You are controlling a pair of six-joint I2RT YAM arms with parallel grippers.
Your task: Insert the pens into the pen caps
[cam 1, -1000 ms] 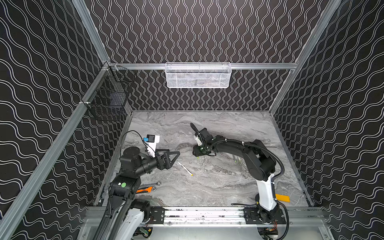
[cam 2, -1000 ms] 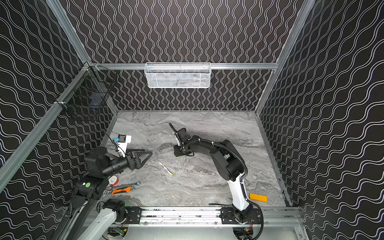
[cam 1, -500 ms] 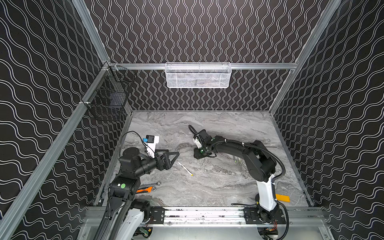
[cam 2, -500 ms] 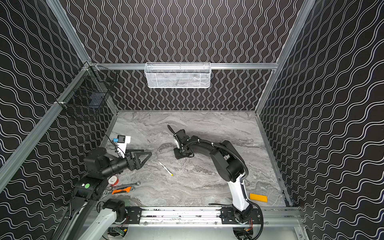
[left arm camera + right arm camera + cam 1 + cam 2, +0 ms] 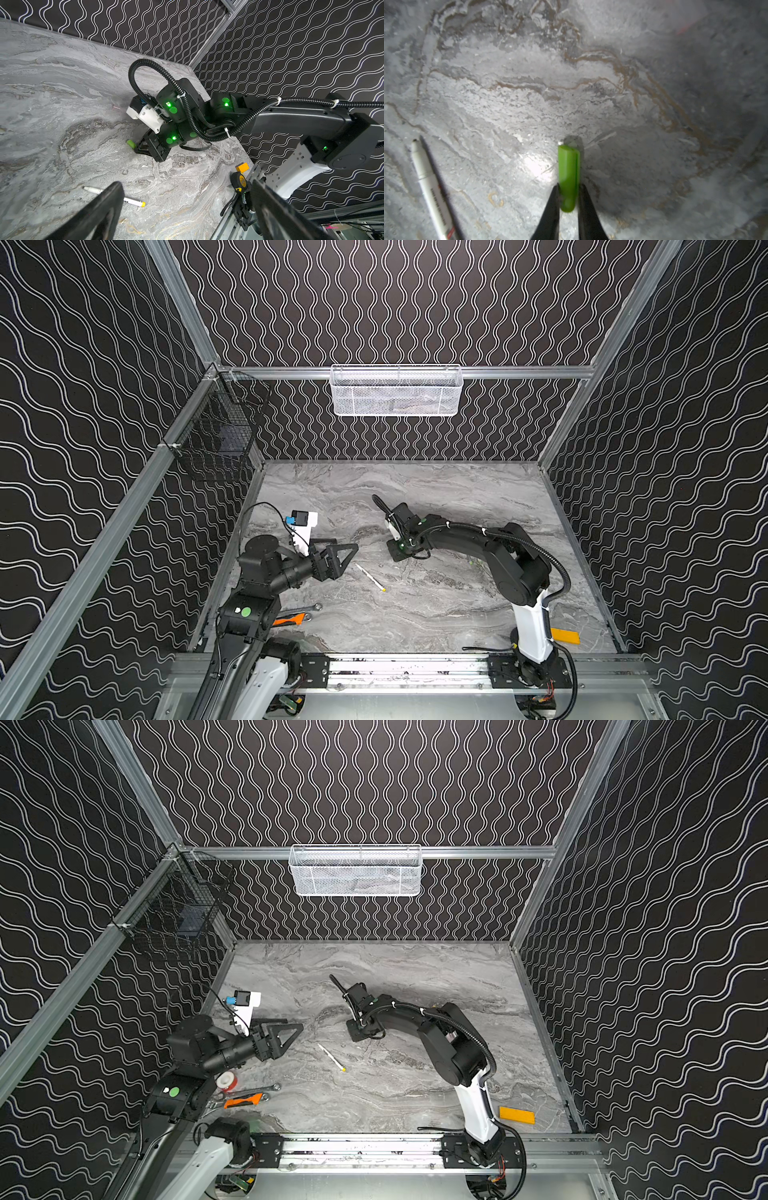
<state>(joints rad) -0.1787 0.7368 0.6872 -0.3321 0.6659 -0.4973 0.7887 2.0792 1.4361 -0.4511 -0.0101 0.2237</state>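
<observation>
My right gripper (image 5: pixel 568 188) is shut on a bright green pen cap (image 5: pixel 568 166), low over the grey marbled table near its middle; the cap sticks out forward from between the fingers. The left wrist view shows the same cap (image 5: pixel 131 143) poking from the right gripper (image 5: pixel 138 146). In both top views the cap is hidden under this gripper (image 5: pixel 397 556) (image 5: pixel 357 1033). A white pen with a yellow end (image 5: pixel 370 577) (image 5: pixel 331 1057) (image 5: pixel 133 202) lies on the table between the arms. A white pen (image 5: pixel 430 187) lies beside the held cap. My left gripper (image 5: pixel 351 549) (image 5: pixel 297 1029) (image 5: pixel 186 187) hovers open and empty, left of the pen.
A silver wrench (image 5: pixel 305 608) (image 5: pixel 262 1088) and an orange-handled tool (image 5: pixel 291 619) (image 5: pixel 243 1100) lie by the left arm's base, with a red-and-white tape roll (image 5: pixel 227 1080). A yellow block (image 5: pixel 564 635) sits front right. A tape measure (image 5: pixel 241 180) rests near the rail. Mesh baskets (image 5: pixel 397 391) (image 5: pixel 216 439) hang on the walls.
The right gripper's jaws have closed onto the green cap, and its wrist has shifted slightly to the left. The left arm and the yellow-ended pen have stayed put.
</observation>
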